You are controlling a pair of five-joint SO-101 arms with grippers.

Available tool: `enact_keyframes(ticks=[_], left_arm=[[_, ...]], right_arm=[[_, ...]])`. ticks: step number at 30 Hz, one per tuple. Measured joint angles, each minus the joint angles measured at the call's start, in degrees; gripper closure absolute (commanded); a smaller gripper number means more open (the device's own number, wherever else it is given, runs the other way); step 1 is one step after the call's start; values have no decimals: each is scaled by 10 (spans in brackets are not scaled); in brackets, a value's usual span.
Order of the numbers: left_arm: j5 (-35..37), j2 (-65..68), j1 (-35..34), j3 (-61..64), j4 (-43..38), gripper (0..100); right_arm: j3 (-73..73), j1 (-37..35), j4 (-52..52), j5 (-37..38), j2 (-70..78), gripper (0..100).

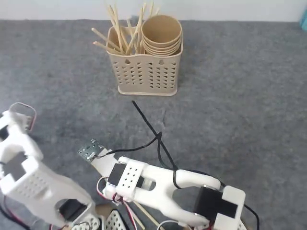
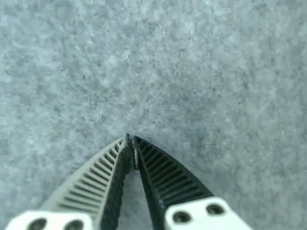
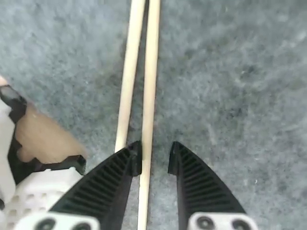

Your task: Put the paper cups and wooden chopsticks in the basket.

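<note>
**Surface.** Table covered in grey, felt-like fabric with a fine mottled nap, lying flat.

**Room.** A pale strip runs beyond the table's far edge; whether it is wall or floor cannot be told. A sliver of teal shows at the far right corner, unidentified.

**Contents.**
1. Basket: beige plastic with slotted walls. It stands upright near the far edge, about midway along it.
2. Paper cups: brown, nested in one stack, upright in the basket's right half. Their rims stand above the basket wall.
3. Wooden chopsticks: a bundle standing in the basket's left half, fanned out and leaning. Their tips are well above the rim.
4. Loose chopsticks: two, lying side by side on the fabric close to the near edge, almost touching along their length.
5. Right gripper: low over the loose chopsticks, jaws apart. One stick passes between the jaws, hard against one jaw tip, and the other runs under that same jaw. Neither stick is clamped.
6. Left gripper: jaws together, tip against tip, above bare fabric.
7. Left arm: white, at the near left corner.
8. Right arm: white, along the near edge, right of the middle.
9. Black cable: trails from the right arm across the fabric toward the basket, and its end stops short of it.
</note>
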Motion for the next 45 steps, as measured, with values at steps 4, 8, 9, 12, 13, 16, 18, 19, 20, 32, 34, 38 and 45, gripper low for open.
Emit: enact_keyframes(ticks=[4, 8, 9, 12, 13, 16, 18, 19, 20, 32, 34, 38, 45], left_arm=[[22, 0, -14, 0, -2, 988], [40, 11, -27, -3, -15, 988], [40, 18, -27, -8, -16, 988], [40, 38, -27, -32, -9, 988], [40, 44, -27, -41, -1, 988], [41, 58, -27, -68, 26, 988], [41, 63, -26, -77, 39, 988], [41, 64, -25, -81, 43, 988], [40, 66, -24, -84, 46, 988], [15, 47, 4, -59, 39, 988], [12, 19, 14, -20, 13, 988], [3, -62, 36, 86, -53, 988], [-53, -210, 98, 244, -152, 988]], right_arm=[[2, -4, 4, 0, 0, 898], [21, -10, 4, 9, -2, 955], [23, -10, 4, 21, -2, 991], [25, 2, 4, 55, -1, 981], [25, 10, 4, 60, 0, 992], [28, 26, 4, 65, -1, 991], [36, 39, 17, 69, -18, 991], [38, 47, 30, 69, -32, 991], [38, 55, 44, 69, -50, 991], [41, 223, 62, 69, -487, 991], [41, 240, 11, 69, -548, 991], [41, 276, -139, 69, -603, 991], [42, 349, -444, 68, -583, 990]])
